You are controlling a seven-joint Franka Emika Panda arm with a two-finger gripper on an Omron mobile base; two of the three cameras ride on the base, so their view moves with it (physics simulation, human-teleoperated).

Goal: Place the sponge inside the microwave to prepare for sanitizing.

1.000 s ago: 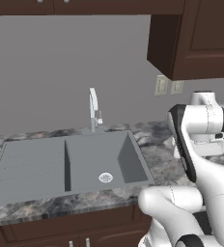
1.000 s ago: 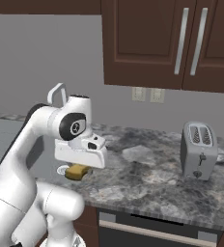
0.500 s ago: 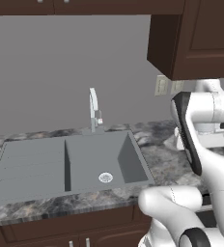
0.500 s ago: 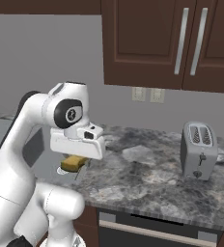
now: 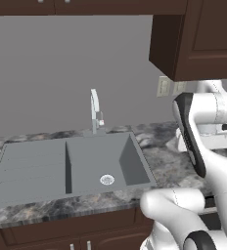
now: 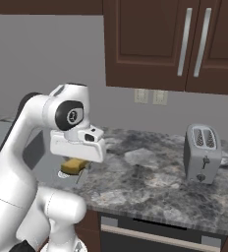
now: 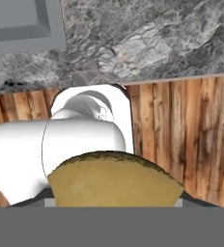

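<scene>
Sponge [image 6: 74,165], a mustard-yellow soft block with a rounded, mottled edge, sits pinched in the gripper [image 6: 75,166] in front of the stone counter [image 6: 150,182].

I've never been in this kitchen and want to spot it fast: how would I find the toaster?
Start at the speckled grey stone counter under the dark wooden wall cabinets. Follow it to the far right, past the robot arm and its yellow sponge. There the toaster stands upright: a silver box with two slots on top, the sole appliance on that stretch.
</scene>
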